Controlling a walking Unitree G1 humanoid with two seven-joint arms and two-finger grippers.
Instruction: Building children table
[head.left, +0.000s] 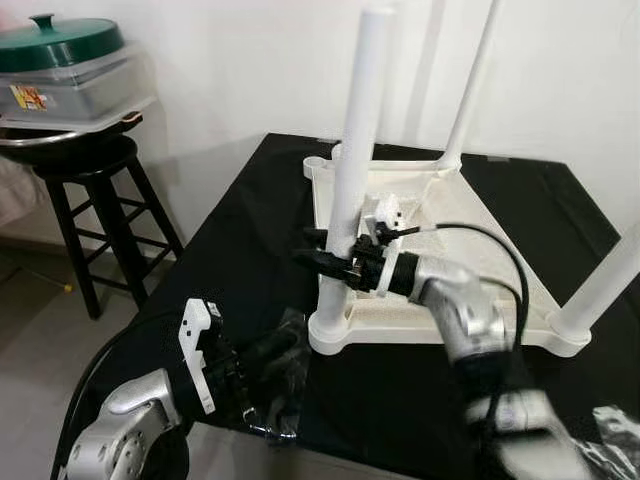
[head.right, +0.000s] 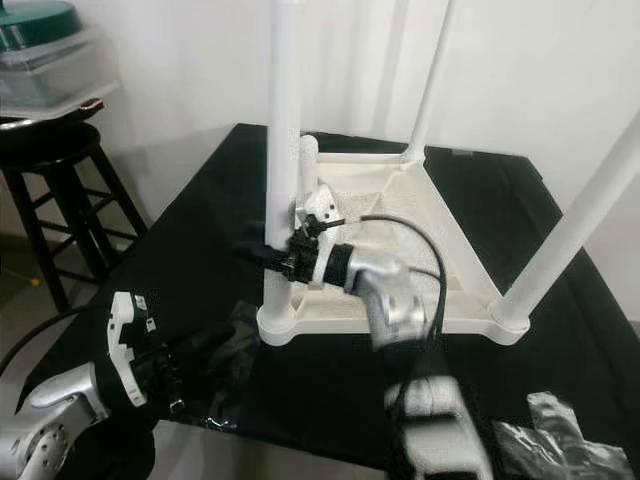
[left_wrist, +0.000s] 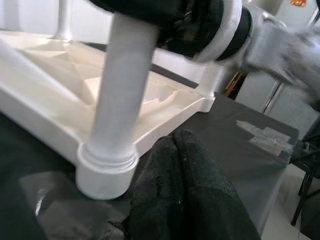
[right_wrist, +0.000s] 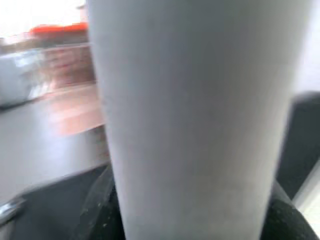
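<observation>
On the black-covered worktop (head.left: 250, 230), the white plastic children's table (head.left: 470, 230) is lying upside down, its round white legs pointing up. Right claw (head.left: 325, 262) is gripping the nearest corner leg (head.left: 352, 170) low down, black fingers clamped around it. Left claw (head.left: 268, 350) is hovering closed above the crumpled clear plastic bag (head.left: 285, 385) just beside that leg's socket (head.left: 330, 335).

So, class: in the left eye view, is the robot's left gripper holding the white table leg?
No: the right gripper clamps the near leg, while the left gripper hovers low beside the tabletop corner.
</observation>
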